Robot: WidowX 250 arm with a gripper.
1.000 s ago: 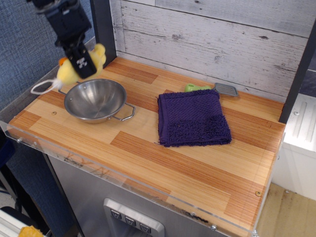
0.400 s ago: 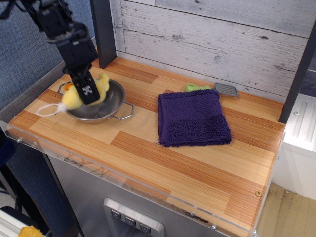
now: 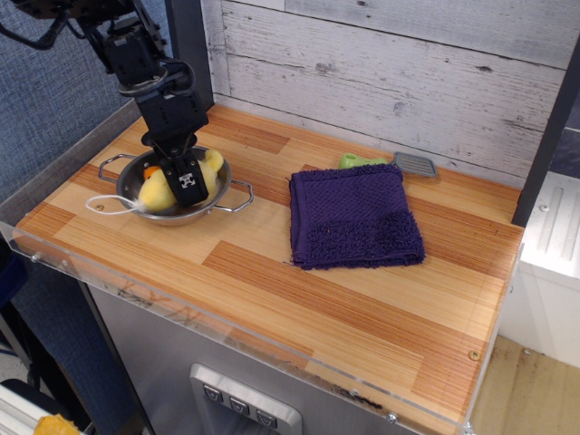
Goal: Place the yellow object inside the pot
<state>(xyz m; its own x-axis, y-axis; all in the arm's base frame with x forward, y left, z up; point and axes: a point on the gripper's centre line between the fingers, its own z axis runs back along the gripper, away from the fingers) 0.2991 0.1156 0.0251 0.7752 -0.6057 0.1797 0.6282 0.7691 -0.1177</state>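
Resting inside the pot at the left end of the wooden counter, the yellow object lay with its thin white loop trailing out over the pot's left rim. The gripper reached down into the pot, its black fingers closed on the yellow object. Near the middle lay a folded purple towel. Behind its far edge sat a small green item and, just right of that, a small grey ridged item.
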